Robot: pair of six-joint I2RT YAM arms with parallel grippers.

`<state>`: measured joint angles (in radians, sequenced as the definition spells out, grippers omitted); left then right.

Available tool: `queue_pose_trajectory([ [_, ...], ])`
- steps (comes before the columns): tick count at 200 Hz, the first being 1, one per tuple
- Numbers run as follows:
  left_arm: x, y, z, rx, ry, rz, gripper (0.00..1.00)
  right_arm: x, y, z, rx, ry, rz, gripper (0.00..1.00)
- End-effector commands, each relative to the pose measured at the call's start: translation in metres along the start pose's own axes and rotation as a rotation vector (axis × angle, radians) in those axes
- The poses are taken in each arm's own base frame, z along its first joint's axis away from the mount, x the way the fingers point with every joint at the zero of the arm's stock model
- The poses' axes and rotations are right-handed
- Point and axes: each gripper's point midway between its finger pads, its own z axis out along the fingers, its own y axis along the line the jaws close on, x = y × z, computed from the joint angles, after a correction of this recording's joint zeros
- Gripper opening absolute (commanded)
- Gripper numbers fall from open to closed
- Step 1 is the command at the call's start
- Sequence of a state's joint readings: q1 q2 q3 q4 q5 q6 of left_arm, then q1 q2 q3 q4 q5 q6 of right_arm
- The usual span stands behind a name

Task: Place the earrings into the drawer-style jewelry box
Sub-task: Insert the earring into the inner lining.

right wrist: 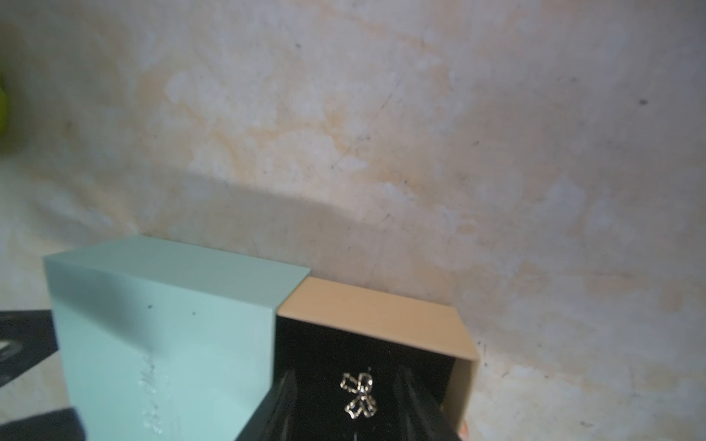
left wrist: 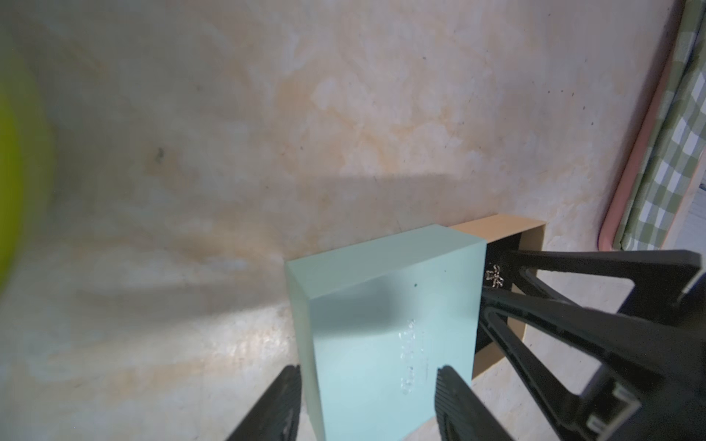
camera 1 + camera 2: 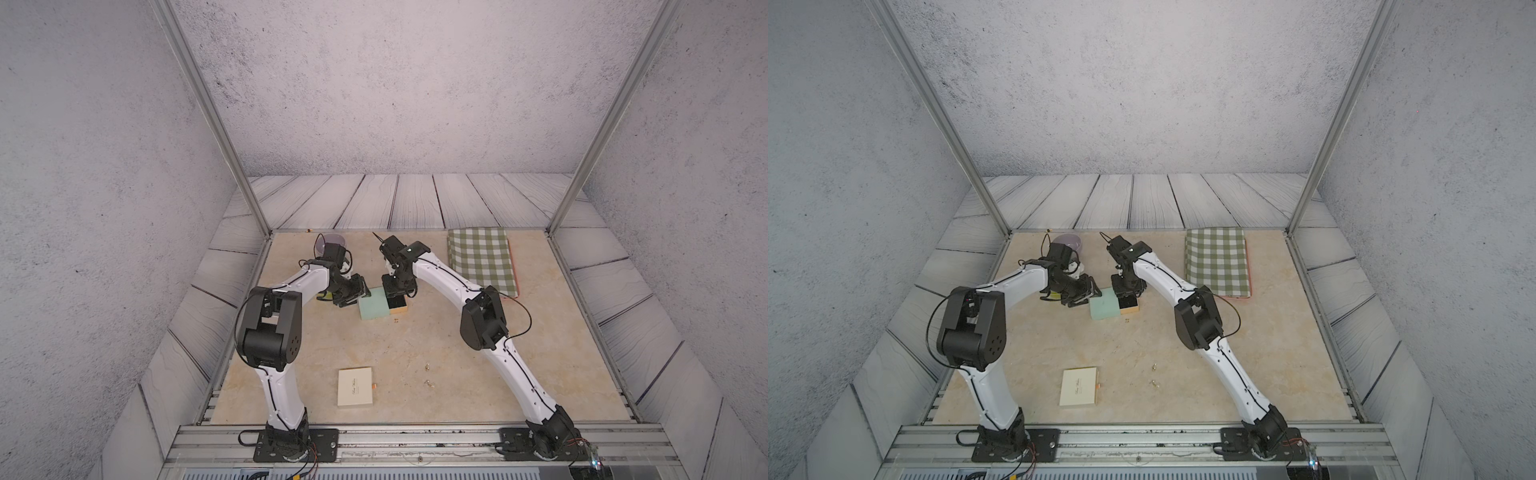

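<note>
The drawer-style jewelry box (image 3: 374, 307) is a mint sleeve (image 2: 382, 305) with a tan drawer (image 1: 374, 317) pulled out to the right, lined in black. One bow-shaped earring (image 1: 359, 395) lies loose on the lining; it also shows in the left wrist view (image 2: 494, 277). My right gripper (image 1: 345, 376) hangs over the drawer, open, with its fingers either side of that earring and not touching it. My left gripper (image 2: 368, 372) straddles the sleeve's left end, one finger on each side. Three more earrings lie on the table: one just in front of the box (image 3: 395, 320) and two nearer the front (image 3: 427, 366) (image 3: 429, 384).
A flat cream box (image 3: 355, 387) lies front centre. A green checked cloth (image 3: 482, 259) on a pink board covers the back right. A purple bowl (image 3: 332, 240) stands at the back, behind the left arm. A yellow-green object (image 2: 11, 191) sits left of the jewelry box.
</note>
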<state>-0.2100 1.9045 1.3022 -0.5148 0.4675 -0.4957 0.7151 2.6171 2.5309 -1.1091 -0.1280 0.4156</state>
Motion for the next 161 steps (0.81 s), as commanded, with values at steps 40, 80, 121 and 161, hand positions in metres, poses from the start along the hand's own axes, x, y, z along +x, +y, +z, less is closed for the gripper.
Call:
queue_pose_trajectory([
  [40,0.005,-0.004,-0.003,0.008,0.003,0.015,0.59,-0.011,0.017,-0.050,-0.052,-0.072,-0.002,0.48],
  [80,0.008,-0.014,-0.022,0.035,-0.022,0.015,0.59,-0.015,0.025,-0.096,-0.080,-0.148,-0.013,0.47],
  [121,0.047,-0.031,-0.039,0.072,-0.025,0.038,0.59,0.014,0.009,-0.134,-0.083,-0.296,-0.009,0.48],
  [161,0.104,-0.040,-0.027,0.098,0.032,0.052,0.59,0.070,-0.025,-0.129,-0.009,-0.270,-0.048,0.63],
])
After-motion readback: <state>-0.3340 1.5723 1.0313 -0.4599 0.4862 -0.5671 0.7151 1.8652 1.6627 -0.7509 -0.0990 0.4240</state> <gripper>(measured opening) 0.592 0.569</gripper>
